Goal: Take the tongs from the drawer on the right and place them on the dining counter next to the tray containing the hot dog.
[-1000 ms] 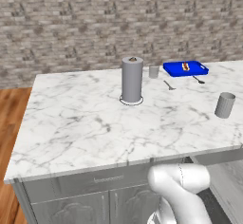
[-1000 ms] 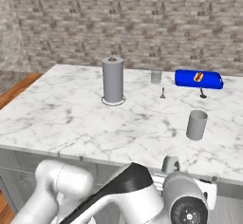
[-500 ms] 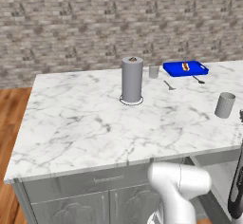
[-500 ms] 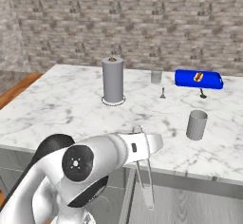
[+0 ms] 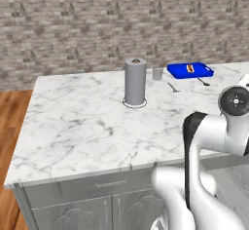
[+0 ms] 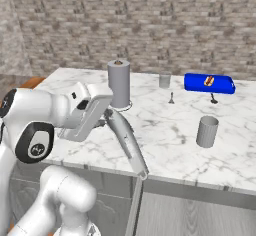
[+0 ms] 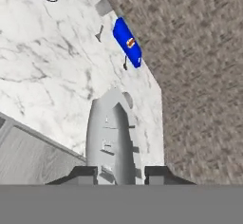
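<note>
My gripper [image 6: 106, 116] is shut on the grey metal tongs [image 6: 127, 142], which slant down and to the right over the front edge of the dining counter [image 6: 170, 130]. In the hand view the tongs [image 7: 113, 137] rise between my fingertips [image 7: 85, 173], above the white marble of the dining counter [image 7: 42, 61]. The blue tray [image 6: 222, 85] with the hot dog [image 6: 209, 81] lies at the counter's far right. It lies well beyond the tongs, and the tray [image 7: 124, 32] and hot dog [image 7: 130, 42] show again from the hand. The open grey drawer [image 6: 200, 215] lies below the counter edge.
A grey paper-towel roll [image 6: 118, 83] stands mid-counter just behind my hand. A small glass [image 6: 164, 80], a fork [image 6: 171, 98] and a spoon [image 6: 214, 99] lie near the tray. A grey cup [image 6: 206, 131] stands at the front right. A brick wall runs behind.
The arm has swung up from low in front of the cabinets. The tongs, hanging partly below the counter edge half a second ago, are now raised to counter height.
</note>
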Robot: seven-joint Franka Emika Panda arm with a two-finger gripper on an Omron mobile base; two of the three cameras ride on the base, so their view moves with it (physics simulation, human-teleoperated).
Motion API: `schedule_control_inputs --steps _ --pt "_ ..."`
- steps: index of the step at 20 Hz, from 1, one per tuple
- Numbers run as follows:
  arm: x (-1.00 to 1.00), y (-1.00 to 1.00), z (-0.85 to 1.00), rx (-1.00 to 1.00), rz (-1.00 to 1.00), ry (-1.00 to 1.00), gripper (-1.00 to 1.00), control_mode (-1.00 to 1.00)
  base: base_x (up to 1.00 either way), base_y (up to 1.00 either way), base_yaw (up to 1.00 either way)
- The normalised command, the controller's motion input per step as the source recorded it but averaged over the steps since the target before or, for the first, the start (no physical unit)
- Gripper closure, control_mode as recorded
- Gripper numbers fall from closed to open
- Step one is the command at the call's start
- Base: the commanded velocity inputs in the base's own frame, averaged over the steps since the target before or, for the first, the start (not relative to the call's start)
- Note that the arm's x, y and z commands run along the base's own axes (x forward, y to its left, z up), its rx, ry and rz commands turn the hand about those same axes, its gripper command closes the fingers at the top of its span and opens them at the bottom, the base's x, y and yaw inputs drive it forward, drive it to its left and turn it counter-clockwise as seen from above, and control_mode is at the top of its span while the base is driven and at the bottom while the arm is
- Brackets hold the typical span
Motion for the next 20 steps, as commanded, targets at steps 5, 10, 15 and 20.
schedule_control_inputs --steps 5,10,15,20 --pt "0.72 0.92 0.36 -0.42 0.00 0.65 1.00 -1.00 0.00 0.00 0.00" --pt "0.00 0.00 0.00 0.00 0.00 0.05 1.00 -1.00 0.00 0.00 0.00" --pt "0.00 0.00 0.00 0.00 0.00 0.00 1.00 -1.00 0.00 0.00 0.00" --pt "0.00 0.00 0.00 0.00 0.00 0.00 1.00 -1.00 0.00 0.00 0.00"
